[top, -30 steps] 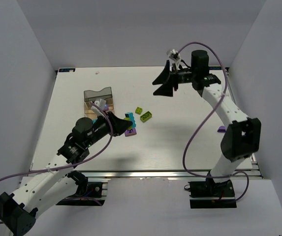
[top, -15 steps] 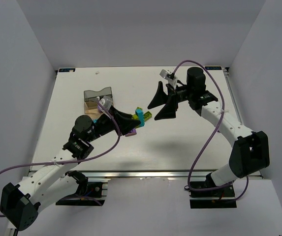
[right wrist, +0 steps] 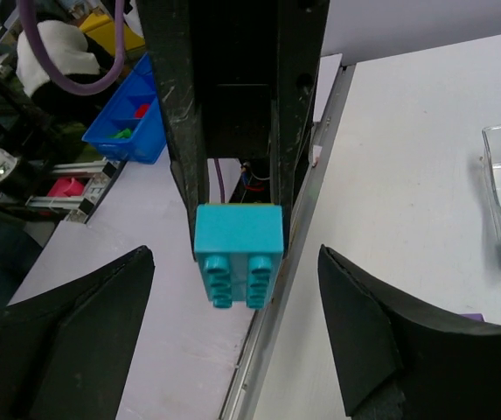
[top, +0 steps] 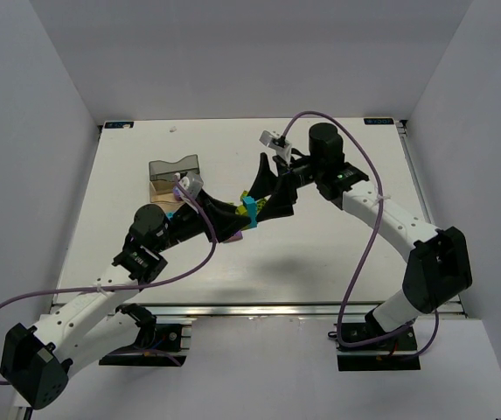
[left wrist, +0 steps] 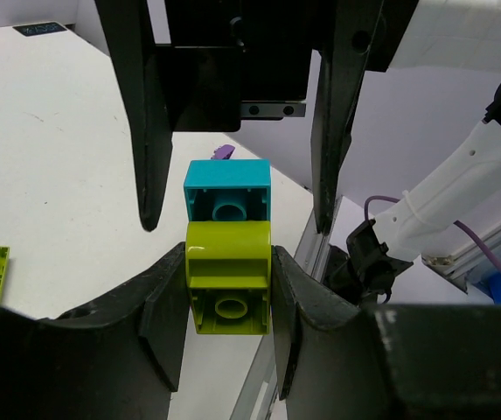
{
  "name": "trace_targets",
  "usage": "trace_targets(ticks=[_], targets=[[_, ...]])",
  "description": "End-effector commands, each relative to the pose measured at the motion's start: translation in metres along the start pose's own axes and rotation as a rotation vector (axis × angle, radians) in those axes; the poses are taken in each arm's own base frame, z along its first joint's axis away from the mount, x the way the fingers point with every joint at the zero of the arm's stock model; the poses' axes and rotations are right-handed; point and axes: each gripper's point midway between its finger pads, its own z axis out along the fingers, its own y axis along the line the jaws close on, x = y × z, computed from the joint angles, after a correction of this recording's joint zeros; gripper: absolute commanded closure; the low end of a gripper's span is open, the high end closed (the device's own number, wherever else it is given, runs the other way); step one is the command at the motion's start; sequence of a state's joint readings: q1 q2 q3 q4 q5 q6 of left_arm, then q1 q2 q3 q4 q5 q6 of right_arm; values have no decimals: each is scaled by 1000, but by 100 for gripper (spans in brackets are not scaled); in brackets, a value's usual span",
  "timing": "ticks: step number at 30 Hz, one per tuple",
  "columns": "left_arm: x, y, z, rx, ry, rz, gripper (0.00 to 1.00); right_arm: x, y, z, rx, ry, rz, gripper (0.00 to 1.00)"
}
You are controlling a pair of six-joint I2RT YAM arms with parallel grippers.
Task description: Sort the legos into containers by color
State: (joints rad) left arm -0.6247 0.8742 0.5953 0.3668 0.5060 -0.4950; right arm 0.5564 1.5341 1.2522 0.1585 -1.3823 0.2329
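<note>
Left gripper (top: pixel 231 222): jaws closed on a lime-green lego (left wrist: pixel 229 287), held above the table (top: pixel 320 254) near its centre. A teal lego (left wrist: pixel 227 194) is stacked on the lime one, touching it.

Right gripper (top: pixel 262 194): jaws wide, one finger on either side of the teal lego, not touching it.

Containers (top: pixel 172 174) stand to the far left. The clear tray (right wrist: pixel 497 166) holds teal pieces.

Corner label (top: pixel 117 124): text too small to read.
</note>
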Motion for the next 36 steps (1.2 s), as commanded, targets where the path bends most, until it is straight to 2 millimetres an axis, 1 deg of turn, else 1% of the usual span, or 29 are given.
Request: trace_targets(ticks=[1,3,5,6,8,9,11,12,13,15,16,19,22,23,27,36], targets=[[-1,-4,0,22,-2,24,86,-18,0,6,9,-8,-22,20],[0,-3,-1,20,-1,24,86,-19,-3,7,9,-8,-14,26],[1,-1,-2,13,-2,21,86,-21,-3,8,7,-8,-11,29],[1,-1,-2,11,-4,20,86,-21,-2,9,3,-6,-8,34],[2,-1,-3,9,-7,19,86,-21,-3,10,0,-5,-5,40],[1,-1,-4,7,-10,18,86,-20,-3,10,-4,-3,-2,50],[1,-2,-5,3,-13,17,86,-19,-3,11,-11,-1,9,63],[0,-1,-5,-1,-15,19,86,-19,-2,11,-16,1,9,77],[1,0,-6,-7,-13,16,84,-19,-2,10,-19,2,12,84],[1,1,-7,-16,-16,17,77,-18,0,10,-29,5,10,99],[0,1,-8,-22,-18,20,74,-18,0,10,-33,6,10,100],[-1,0,-11,-27,-26,27,70,-17,3,10,-51,11,7,100],[-4,-2,-16,-33,-33,35,70,-17,4,9,-53,10,-3,100],[-2,-1,-16,-36,-27,33,72,-17,4,9,-53,10,-5,100],[1,-4,-20,-31,-20,37,88,-20,1,7,-52,8,-9,100],[3,-3,-28,-51,-22,47,90,-22,-3,-3,-43,1,-14,100]])
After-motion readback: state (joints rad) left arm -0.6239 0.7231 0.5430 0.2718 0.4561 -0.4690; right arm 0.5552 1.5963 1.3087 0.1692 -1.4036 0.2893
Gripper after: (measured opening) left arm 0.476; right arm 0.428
